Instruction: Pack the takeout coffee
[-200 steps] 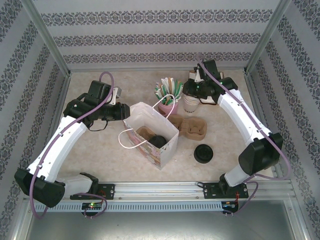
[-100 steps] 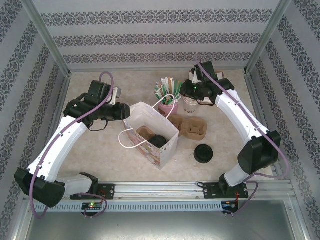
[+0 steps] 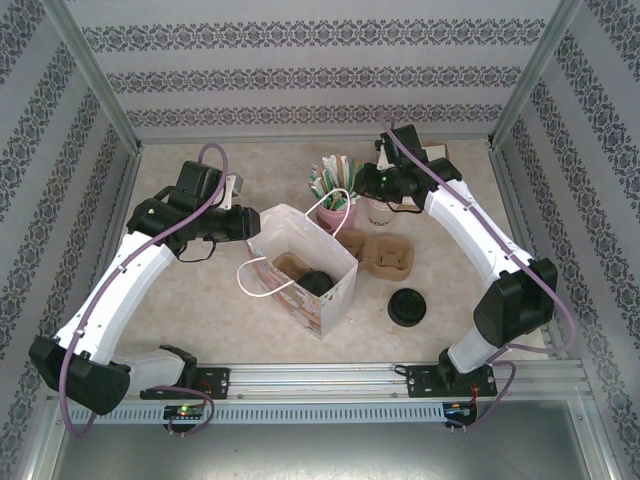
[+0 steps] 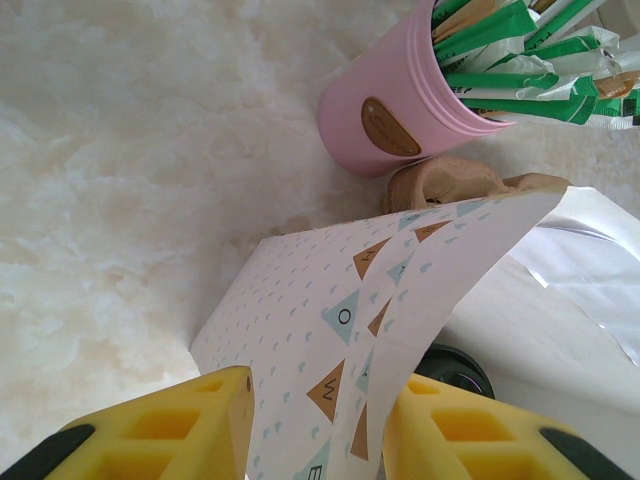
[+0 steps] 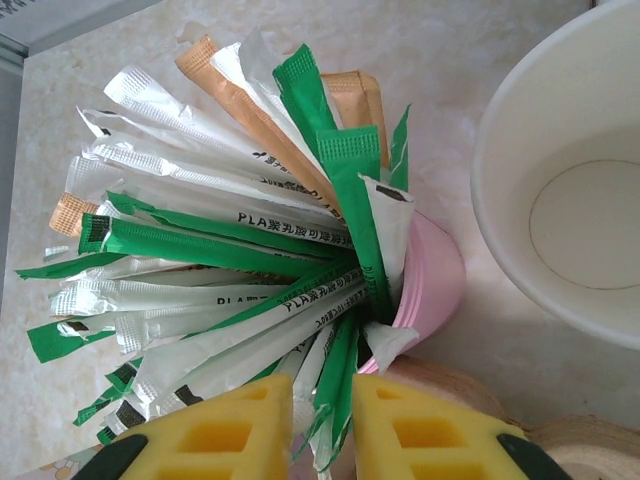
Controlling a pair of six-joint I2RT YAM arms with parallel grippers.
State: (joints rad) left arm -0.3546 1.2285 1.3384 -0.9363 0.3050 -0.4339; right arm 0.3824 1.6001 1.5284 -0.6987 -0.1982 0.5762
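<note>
The takeout coffee (image 3: 318, 283), a cream cup under a black lid (image 4: 458, 366), stands inside the patterned white paper bag (image 3: 320, 305) at the table's middle. My left gripper (image 3: 252, 226) stands open around the bag's left wall; in the left wrist view the folded wall (image 4: 330, 330) runs between the yellow fingers (image 4: 318, 385), one outside and one inside the bag. My right gripper (image 3: 362, 185) hangs over the pink cup (image 5: 435, 280) of wrapped straws (image 5: 250, 260). Its fingers (image 5: 322, 390) stand close together with green and white wrappers between them.
A stack of lidless cream cups (image 3: 381, 208) stands right of the pink cup (image 3: 334, 213). A brown pulp carrier (image 3: 388, 255) lies right of the bag, and another sits inside it. A loose black lid lies front right. Patterned walls enclose the table.
My right gripper has moved slightly left over the pink cup of straws. The left arm and the bag have stayed put.
</note>
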